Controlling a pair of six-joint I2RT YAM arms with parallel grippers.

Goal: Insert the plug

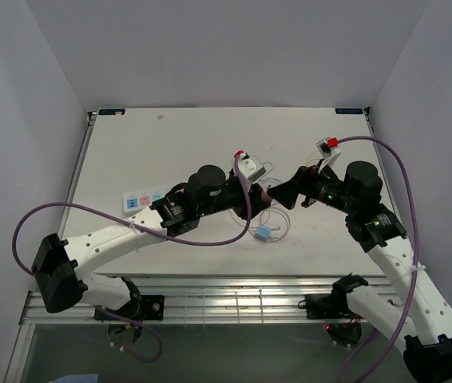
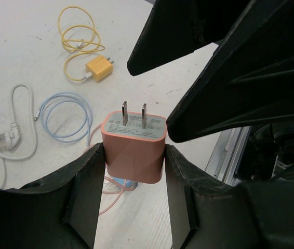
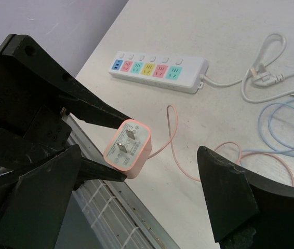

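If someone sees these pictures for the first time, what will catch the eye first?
A pink plug, prongs outward, is clamped in the left claw above the table. The right claw stands open facing it. A white power strip with coloured sockets lies toward the table's left.

A white table (image 1: 210,136) carried a white power strip (image 3: 160,71) with coloured sockets, a white cable (image 2: 4,138) running from it. A coiled blue cable (image 2: 64,96) and a yellow charger (image 2: 99,68) lay nearby.
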